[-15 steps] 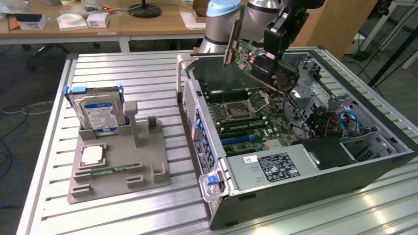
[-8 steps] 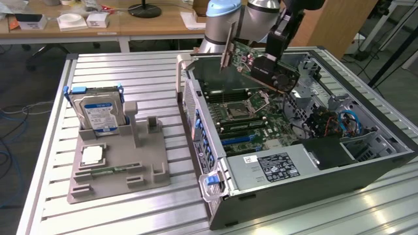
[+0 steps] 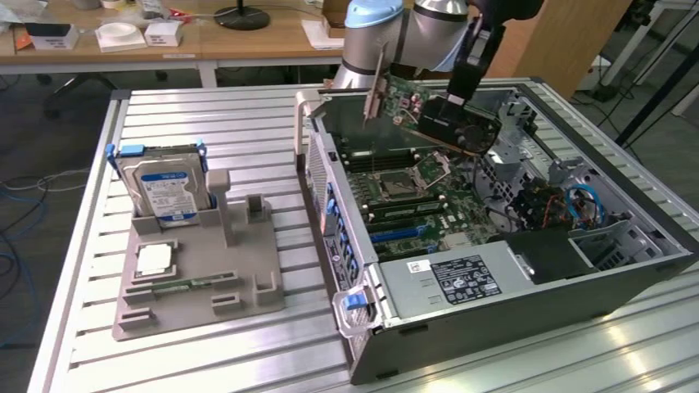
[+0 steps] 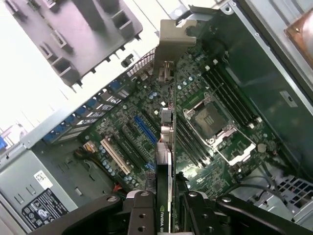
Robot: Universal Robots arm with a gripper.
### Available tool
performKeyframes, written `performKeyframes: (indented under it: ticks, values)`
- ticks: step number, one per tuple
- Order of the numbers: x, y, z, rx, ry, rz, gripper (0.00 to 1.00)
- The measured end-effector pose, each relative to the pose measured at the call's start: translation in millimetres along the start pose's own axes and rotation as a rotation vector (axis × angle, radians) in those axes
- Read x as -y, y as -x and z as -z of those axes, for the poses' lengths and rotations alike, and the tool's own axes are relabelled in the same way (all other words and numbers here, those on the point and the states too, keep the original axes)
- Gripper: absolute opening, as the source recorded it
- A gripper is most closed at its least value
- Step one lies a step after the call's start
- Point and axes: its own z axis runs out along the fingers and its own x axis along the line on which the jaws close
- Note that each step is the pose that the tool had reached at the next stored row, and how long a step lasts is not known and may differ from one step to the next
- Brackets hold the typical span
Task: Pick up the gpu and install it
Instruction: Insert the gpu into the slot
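Tool [image 3: 460,97] clamped on gpu [image 3: 448,121], my fingers [image 4: 139,215] pinching card's upper edge (card reads edge-on from wrist cam). Gpu up in air, tilted, over open pc case [image 3: 525,323], above motherboard [image 3: 421,209] near cpu socket [image 3: 400,183], not seated in any slot. Silver bracket [image 3: 375,92] end toward exterior view's left. Case lies on side, open face up. Hard drive [image 3: 164,187] stands in grey holder [image 3: 202,295] on table [image 3: 218,106], well apart from case.

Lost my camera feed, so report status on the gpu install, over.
Gripper shut on gpu. Held tilted in the air over the motherboard in the open case, not seated. Nothing seen between them.
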Motion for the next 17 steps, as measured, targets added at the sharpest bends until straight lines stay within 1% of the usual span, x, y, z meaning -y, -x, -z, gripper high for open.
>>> performKeyframes:
  ticks: [17]
  values:
    - [0.7,0.3,-5.1,-0.0122,0.0018,0.279,0.26]
